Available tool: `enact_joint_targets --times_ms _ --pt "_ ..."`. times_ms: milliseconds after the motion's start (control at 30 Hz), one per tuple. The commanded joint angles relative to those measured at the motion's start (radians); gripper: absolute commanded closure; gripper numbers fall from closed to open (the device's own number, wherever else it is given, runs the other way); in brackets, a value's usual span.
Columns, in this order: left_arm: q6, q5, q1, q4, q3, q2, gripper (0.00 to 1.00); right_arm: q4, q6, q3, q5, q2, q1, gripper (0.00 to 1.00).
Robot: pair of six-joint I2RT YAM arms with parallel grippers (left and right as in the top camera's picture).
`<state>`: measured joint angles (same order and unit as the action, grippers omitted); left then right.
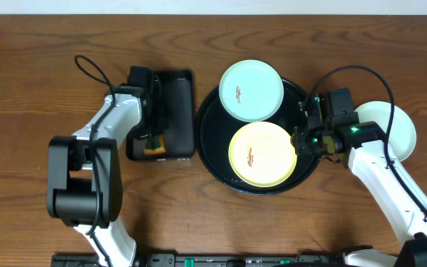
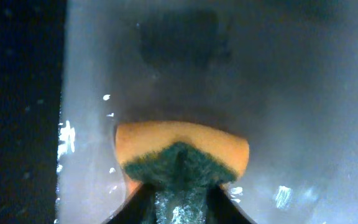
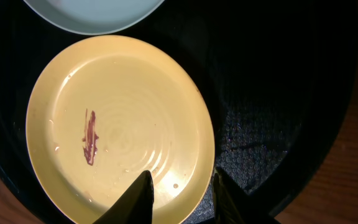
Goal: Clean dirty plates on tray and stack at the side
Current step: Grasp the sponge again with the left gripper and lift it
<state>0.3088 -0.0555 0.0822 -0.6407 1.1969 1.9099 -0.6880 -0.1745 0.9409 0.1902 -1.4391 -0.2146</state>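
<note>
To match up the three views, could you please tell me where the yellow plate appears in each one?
Overhead: yellow plate in the tray's lower half, beside the right gripper.
Left wrist: not in it; only the sponge shows.
Right wrist: centre-left, filling much of the picture.
Shared landmark: the mint plate just above it in the tray, at the top edge in the right wrist view.

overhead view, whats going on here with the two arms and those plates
The left gripper is pinching an orange-and-green sponge in the small rectangular tray. The right gripper straddles the rim of the yellow plate, which lies with a pale blue plate on the round black tray, both smeared. Whether it grips is unclear. A third plate lies beside that tray, partly under the right arm.
</note>
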Motion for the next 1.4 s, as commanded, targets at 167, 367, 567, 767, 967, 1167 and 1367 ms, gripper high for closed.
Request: enact_joint_targets --times_ms 167,367,567,767,967,1167,1367 --pt "-0.069 -0.098 0.023 -0.008 0.008 0.074 0.93 -0.004 -0.005 0.011 0.01 0.001 -0.009 0.71" --pt "-0.069 -0.097 0.024 -0.108 0.04 -0.037 0.53 -0.007 -0.004 0.011 0.01 0.001 -0.009 0.73" --pt "-0.069 -0.091 0.024 -0.203 0.039 -0.094 0.48 -0.011 -0.004 0.011 0.01 0.001 -0.009 0.73" --pt "-0.037 -0.091 0.027 -0.166 -0.045 -0.065 0.55 -0.009 -0.004 0.011 0.01 0.001 -0.009 0.73" --pt "-0.035 -0.09 0.027 -0.034 -0.13 -0.033 0.92 -0.008 -0.004 0.011 0.01 0.001 -0.009 0.73" --pt "-0.035 -0.09 0.027 -0.095 -0.057 -0.055 0.93 -0.002 -0.004 0.011 0.008 0.001 -0.009 0.74" --pt "-0.043 -0.098 0.031 -0.197 0.071 -0.137 0.93 0.008 -0.016 0.011 -0.068 -0.014 -0.009 0.77"
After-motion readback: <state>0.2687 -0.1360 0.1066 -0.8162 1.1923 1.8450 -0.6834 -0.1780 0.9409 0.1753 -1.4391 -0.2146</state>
